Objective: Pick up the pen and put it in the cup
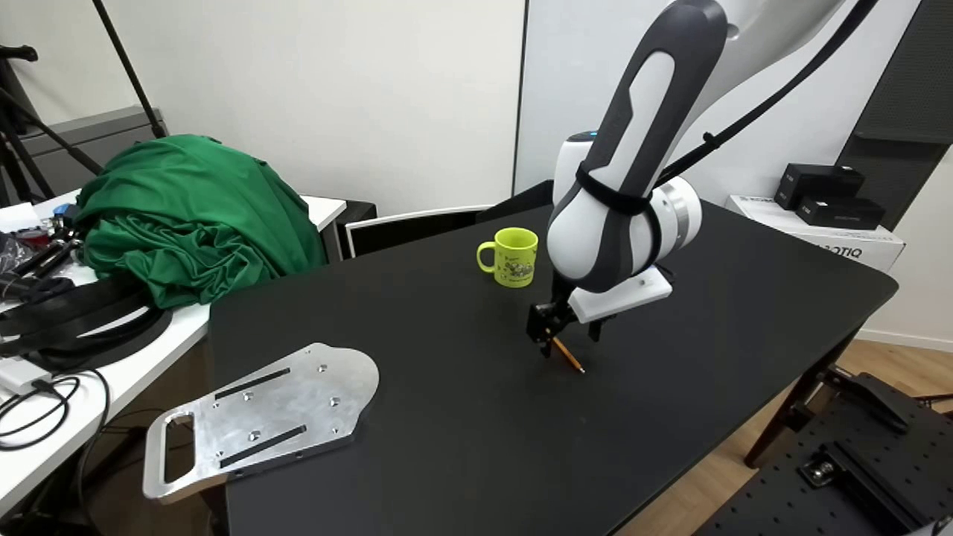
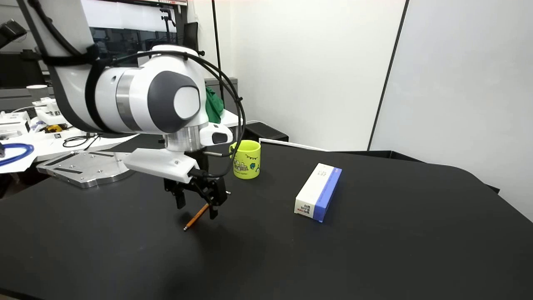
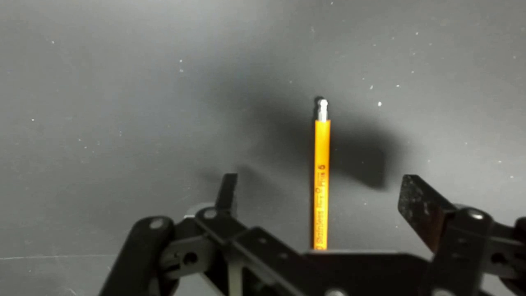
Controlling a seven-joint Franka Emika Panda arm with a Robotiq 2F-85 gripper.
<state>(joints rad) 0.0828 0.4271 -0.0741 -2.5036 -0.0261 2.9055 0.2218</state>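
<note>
The pen (image 2: 194, 221) lies nearest the camera in an exterior view, on the table (image 2: 374, 254), under your end effector (image 2: 197, 212).
In the wrist view you have its fingers (image 3: 423, 201) spread, the pen between them; the cup (image 2: 246, 162) stands upright, far and right, with a white-and-blue box (image 2: 317, 191) farther right.

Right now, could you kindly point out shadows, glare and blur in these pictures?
In the wrist view, a soft-edged shadow flanks the pen, whose lettering looks slightly blurred, and pale glare washes the tabletop toward the top; in an exterior view, the metal plate has a bright sheen.
</note>
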